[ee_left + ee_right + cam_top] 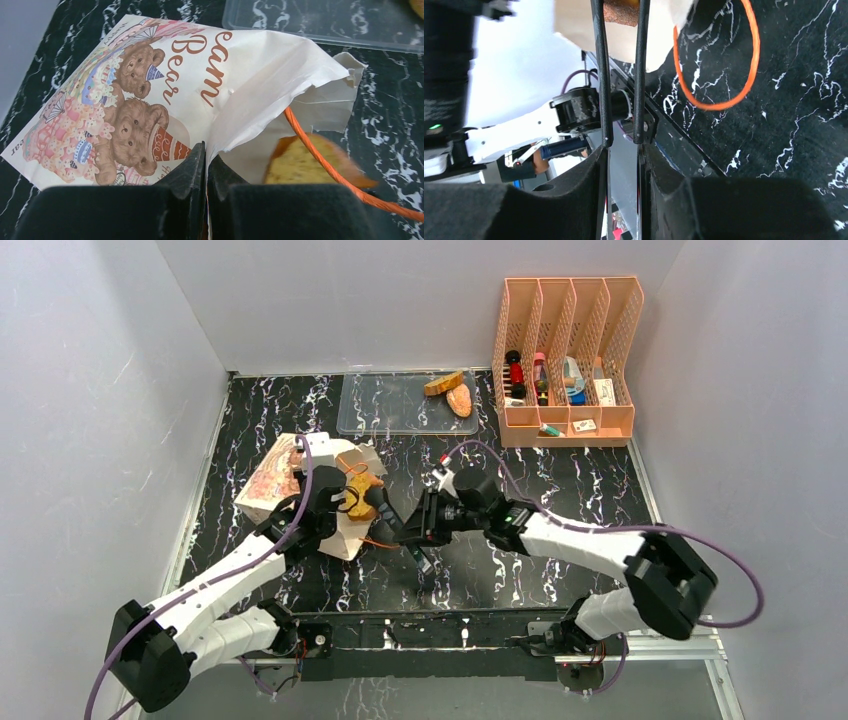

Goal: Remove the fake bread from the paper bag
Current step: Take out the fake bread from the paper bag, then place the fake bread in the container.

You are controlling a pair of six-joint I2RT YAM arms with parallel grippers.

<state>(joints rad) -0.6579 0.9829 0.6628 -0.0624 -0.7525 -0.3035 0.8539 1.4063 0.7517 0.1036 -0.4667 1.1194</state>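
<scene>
Two bread pieces (452,392) lie in the far tray (380,405). My left fingers (185,170) pinch the paper bag (250,65). My right fingers (574,200) clamp black tongs (601,75) straddling a third piece (621,10) at its mouth.

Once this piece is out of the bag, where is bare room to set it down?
The left half of the clear tray is bare; two bread pieces sit at its right end. Bare tabletop lies between the organizer and the right arm. Crowded around the paper bag, where the left gripper and right gripper meet.
</scene>
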